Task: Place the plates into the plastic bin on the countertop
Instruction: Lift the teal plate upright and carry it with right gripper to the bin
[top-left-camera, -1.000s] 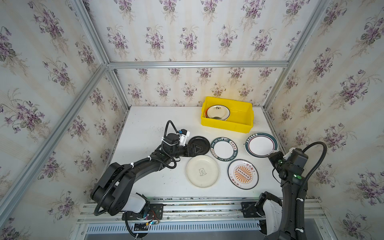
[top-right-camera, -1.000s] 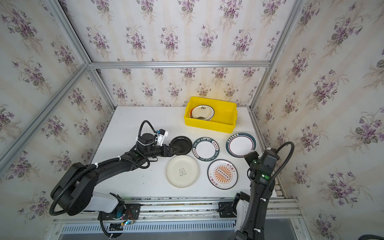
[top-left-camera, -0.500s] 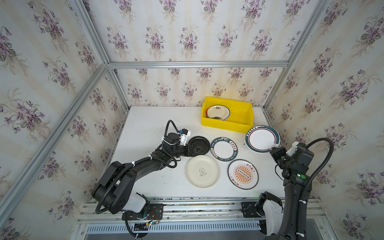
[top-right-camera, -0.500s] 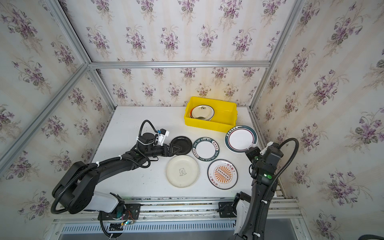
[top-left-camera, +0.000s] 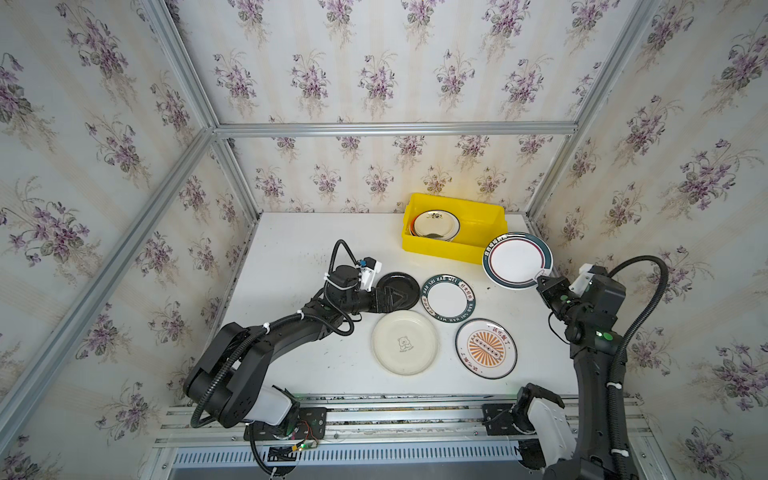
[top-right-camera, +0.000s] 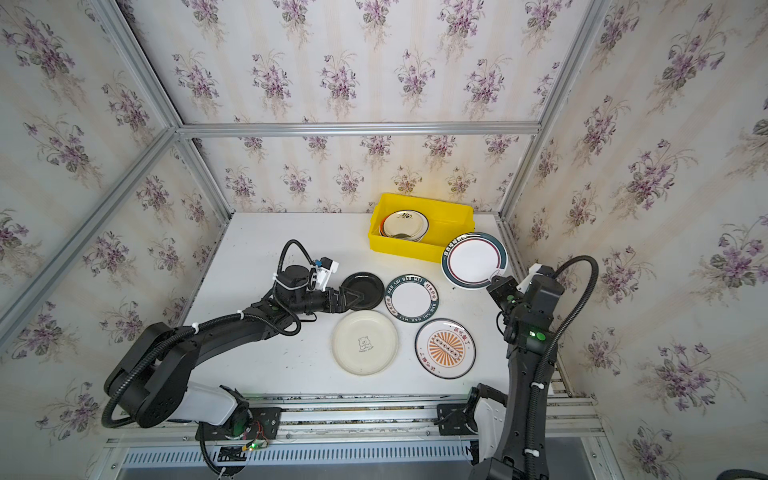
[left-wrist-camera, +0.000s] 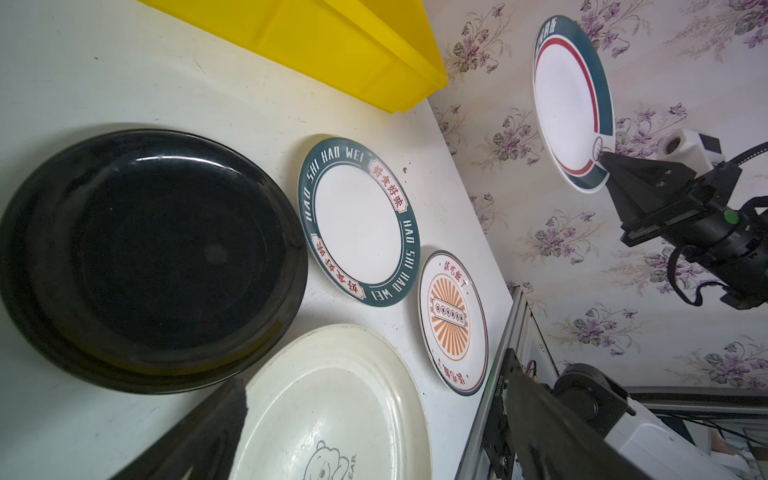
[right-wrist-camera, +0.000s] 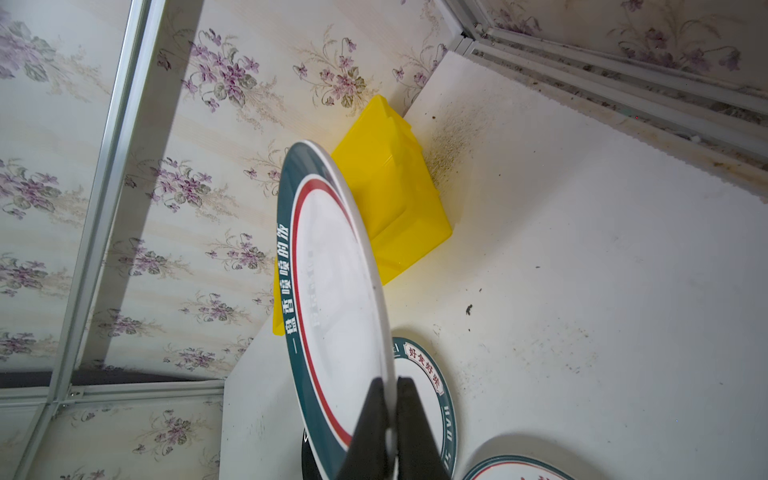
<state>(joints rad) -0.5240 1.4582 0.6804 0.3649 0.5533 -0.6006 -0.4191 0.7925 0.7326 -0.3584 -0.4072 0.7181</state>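
Plates (top-left-camera: 404, 342) on wht countertop (top-left-camera: 291, 249), floral walls (top-left-camera: 374, 62)

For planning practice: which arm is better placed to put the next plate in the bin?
Right. The right gripper is shut on the red-ringed plate, lifted beside the bin; the left gripper is open at the black plate.

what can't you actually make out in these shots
- Yellow bin: how many plates lie under the top plate. In both top views that plate and the bin wall cover them, and the wrist views show only its outside.
- Left gripper: whether it touches the black plate. It is black on black in both top views, and cropped at the left wrist view's edge.
- Bear plate: part cut off by the left wrist view's edge.
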